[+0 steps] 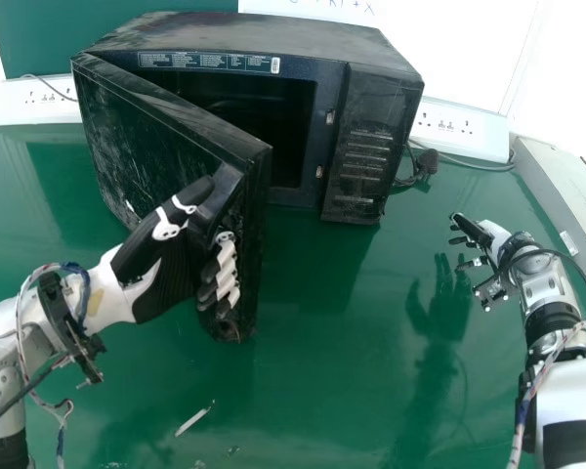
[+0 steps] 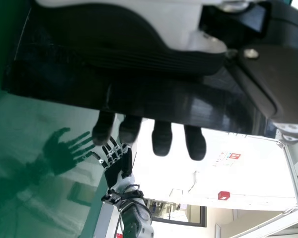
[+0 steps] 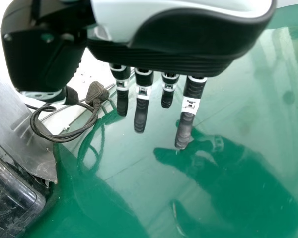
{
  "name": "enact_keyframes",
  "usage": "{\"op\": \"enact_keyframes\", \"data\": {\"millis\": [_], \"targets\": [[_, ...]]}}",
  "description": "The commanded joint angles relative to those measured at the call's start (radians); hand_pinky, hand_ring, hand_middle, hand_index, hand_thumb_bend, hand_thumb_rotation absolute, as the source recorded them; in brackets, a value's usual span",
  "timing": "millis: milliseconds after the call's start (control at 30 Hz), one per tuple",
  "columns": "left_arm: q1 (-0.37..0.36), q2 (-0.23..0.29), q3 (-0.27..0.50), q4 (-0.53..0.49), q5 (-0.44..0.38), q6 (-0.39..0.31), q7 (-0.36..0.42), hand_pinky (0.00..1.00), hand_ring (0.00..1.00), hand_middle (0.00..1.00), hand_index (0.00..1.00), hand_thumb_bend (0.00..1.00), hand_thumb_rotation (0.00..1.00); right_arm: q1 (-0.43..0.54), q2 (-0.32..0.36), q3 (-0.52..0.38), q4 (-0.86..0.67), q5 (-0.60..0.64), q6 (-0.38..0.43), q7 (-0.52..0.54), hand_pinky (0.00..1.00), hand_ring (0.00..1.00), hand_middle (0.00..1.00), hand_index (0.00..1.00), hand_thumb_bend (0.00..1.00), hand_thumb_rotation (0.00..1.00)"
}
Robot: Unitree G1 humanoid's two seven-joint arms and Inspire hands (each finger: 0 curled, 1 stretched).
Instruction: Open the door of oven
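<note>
The black oven [image 1: 371, 147] stands on the table with its door [image 1: 142, 142] swung partway out, the dark inside visible. At the door's free edge, my left hand [image 1: 156, 272] has its thumb on the outer face and its fingers curled round the edge. In the left wrist view, fingertips of the left hand [image 2: 162, 140] stick out past the edge of the door [image 2: 159, 106]. Right of the oven, my right hand [image 1: 488, 256] is held above the table, touching nothing; in the right wrist view the fingers of the right hand [image 3: 141, 111] are extended.
White power strips [image 1: 461, 127] lie behind the oven on both sides. A black plug and cable [image 1: 425, 164] are by its right side. A grey ledge [image 1: 566, 186] borders the green table [image 1: 342, 391] at right. A small pale scrap [image 1: 193, 418] lies near the front.
</note>
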Motion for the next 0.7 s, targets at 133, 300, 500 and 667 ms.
{"op": "enact_keyframes", "data": {"millis": [133,300,500,667], "targets": [[-0.007,-0.056,0.15,-0.006,-0.245,-0.007,-0.026,0.0,0.03,0.08,0.15,0.87,0.61,0.068,0.027,0.013,0.047,-0.012,0.03,0.033,0.63,0.74,0.81,0.9,0.56,0.68],[-0.011,-0.036,0.191,0.015,-0.283,-0.047,-0.089,0.0,0.04,0.1,0.21,0.79,0.57,0.067,0.028,0.013,0.047,-0.013,0.033,0.026,0.61,0.73,0.79,0.9,0.57,0.66],[-0.078,0.1,0.168,0.191,-0.369,0.109,-0.324,0.04,0.09,0.16,0.44,0.54,0.11,0.072,0.028,0.011,0.046,-0.01,0.025,0.027,0.65,0.75,0.8,0.89,0.57,0.65],[-0.011,0.143,0.182,0.117,-0.265,-0.074,-0.351,0.08,0.14,0.19,0.47,0.51,0.08,0.07,0.026,0.009,0.048,-0.008,0.032,0.026,0.65,0.74,0.79,0.89,0.57,0.66]]}}
